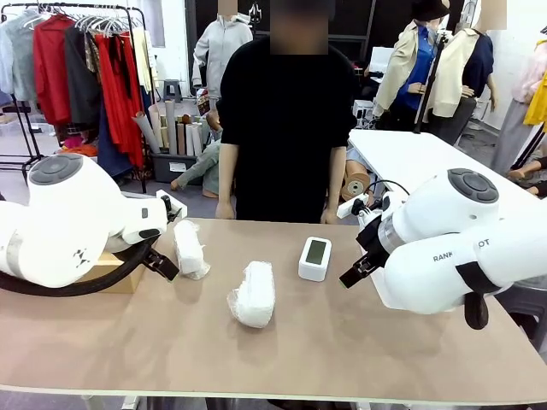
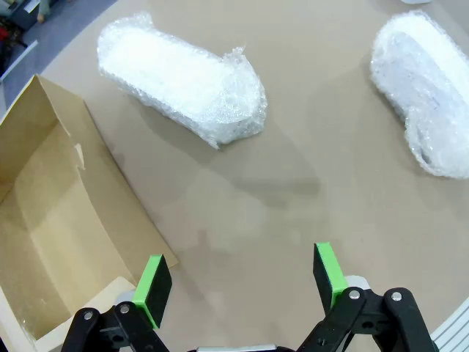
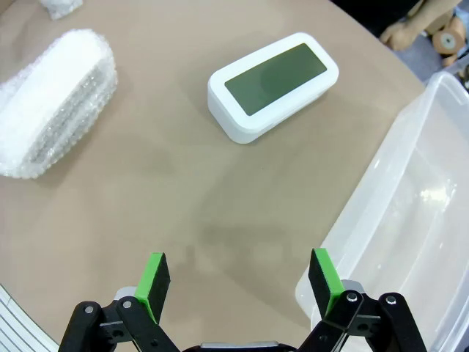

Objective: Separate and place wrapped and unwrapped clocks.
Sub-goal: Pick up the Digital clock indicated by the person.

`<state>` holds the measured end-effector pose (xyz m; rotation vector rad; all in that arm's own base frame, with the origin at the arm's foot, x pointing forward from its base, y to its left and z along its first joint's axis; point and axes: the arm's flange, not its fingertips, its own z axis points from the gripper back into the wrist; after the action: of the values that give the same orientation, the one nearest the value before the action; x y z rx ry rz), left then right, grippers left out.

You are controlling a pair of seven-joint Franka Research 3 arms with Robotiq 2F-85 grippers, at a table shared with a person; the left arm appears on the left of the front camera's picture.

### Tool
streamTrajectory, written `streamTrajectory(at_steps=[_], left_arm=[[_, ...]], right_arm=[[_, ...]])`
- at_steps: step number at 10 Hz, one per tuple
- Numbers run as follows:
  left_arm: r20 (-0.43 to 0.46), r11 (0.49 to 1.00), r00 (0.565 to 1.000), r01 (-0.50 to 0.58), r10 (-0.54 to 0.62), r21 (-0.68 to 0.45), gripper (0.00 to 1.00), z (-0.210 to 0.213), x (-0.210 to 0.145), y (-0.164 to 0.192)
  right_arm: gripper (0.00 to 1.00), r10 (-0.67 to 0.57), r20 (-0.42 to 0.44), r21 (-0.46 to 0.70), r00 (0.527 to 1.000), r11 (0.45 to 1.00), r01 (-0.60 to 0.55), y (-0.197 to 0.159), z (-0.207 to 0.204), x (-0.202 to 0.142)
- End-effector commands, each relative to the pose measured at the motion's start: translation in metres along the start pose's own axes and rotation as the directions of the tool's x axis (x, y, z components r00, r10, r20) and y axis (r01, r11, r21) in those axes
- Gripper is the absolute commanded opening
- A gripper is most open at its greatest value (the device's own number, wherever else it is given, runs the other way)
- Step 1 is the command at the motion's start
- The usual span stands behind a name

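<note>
**Sorting not begun; both hands idle**

Front: left wrapped clock point(image 1: 190, 249), middle wrapped clock point(image 1: 254, 294) and bare clock point(image 1: 314, 258) lie apart on the worktop point(image 1: 359, 350).

Left wrist: left hand point(image 2: 238, 255) is wide open and empty by a cardboard box point(image 2: 44, 242), likely meant for wrapped ones.

Right wrist: right hand point(image 3: 237, 255) is wide open and empty by a clear tub point(image 3: 410, 183).

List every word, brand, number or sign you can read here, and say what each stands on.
"RANK" and "OT": grey letters on the right arm, the rest of the print cut off.
Small dark mark on the left arm: too blurred to read.
Clock: the screen is blank, no digits or brand to read.
</note>
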<state>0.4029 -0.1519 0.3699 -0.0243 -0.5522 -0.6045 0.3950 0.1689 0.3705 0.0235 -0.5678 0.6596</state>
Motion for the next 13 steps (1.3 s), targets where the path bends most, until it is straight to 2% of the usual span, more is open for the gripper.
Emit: streamTrajectory(at_steps=[1, 13], left_arm=[[0.0, 1.0, 1.0, 0.0, 0.0, 0.0, 1.0, 0.0001, 0.0, 0.0003], [0.0, 1.0, 1.0, 0.0, 0.0, 0.0, 1.0, 0.0, 0.0, 0.0]], right_arm=[[1.0, 0.0, 0.0, 0.0, 1.0, 1.0, 0.0, -0.0001, 0.0001, 0.0], [1.0, 0.0, 0.0, 0.0, 1.0, 1.0, 0.0, 0.0, 0.0, 0.0]])
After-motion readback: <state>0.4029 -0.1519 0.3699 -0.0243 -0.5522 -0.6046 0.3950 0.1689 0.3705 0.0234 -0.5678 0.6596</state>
